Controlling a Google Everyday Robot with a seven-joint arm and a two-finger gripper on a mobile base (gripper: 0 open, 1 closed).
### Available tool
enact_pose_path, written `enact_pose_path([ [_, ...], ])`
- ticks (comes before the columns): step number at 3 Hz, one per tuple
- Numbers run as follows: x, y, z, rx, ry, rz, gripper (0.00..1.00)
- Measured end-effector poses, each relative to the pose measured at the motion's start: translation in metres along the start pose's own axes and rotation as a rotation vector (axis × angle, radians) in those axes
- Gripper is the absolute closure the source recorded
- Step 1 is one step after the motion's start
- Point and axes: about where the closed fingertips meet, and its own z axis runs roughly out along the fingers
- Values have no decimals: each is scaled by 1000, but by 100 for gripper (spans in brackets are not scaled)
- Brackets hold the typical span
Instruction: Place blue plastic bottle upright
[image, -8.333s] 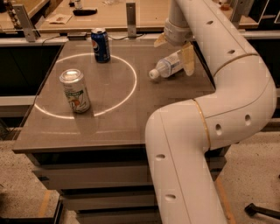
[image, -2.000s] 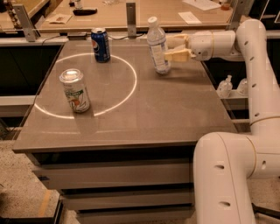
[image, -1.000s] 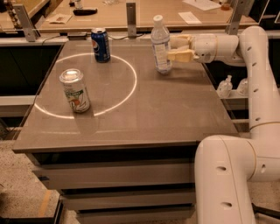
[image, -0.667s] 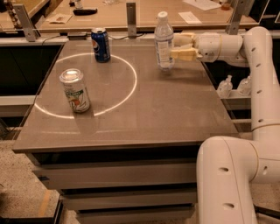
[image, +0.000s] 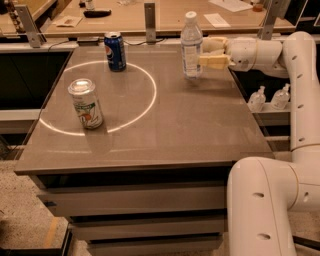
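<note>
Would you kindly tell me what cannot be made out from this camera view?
- Camera view: whether the gripper beside the upright blue plastic bottle touches it; their edges merge.
- Camera view: what the pump bottles beside the table hold; too small.
- Camera view: where the arm mounts; cut off by the bottom edge.

Clear plastic water bottle (image: 192, 47) stands upright on grey table (image: 175, 130), back right. White gripper (image: 206, 52) just right of it. Dark blue soda can (image: 115, 51) back left, green-and-white can (image: 86, 104) in front of that.
</note>
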Motion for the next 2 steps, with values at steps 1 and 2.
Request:
enact_pose_path([
  [1,3,2,-1,-8,24,9,100],
  [2,4,10,5,-45,96,7,81],
])
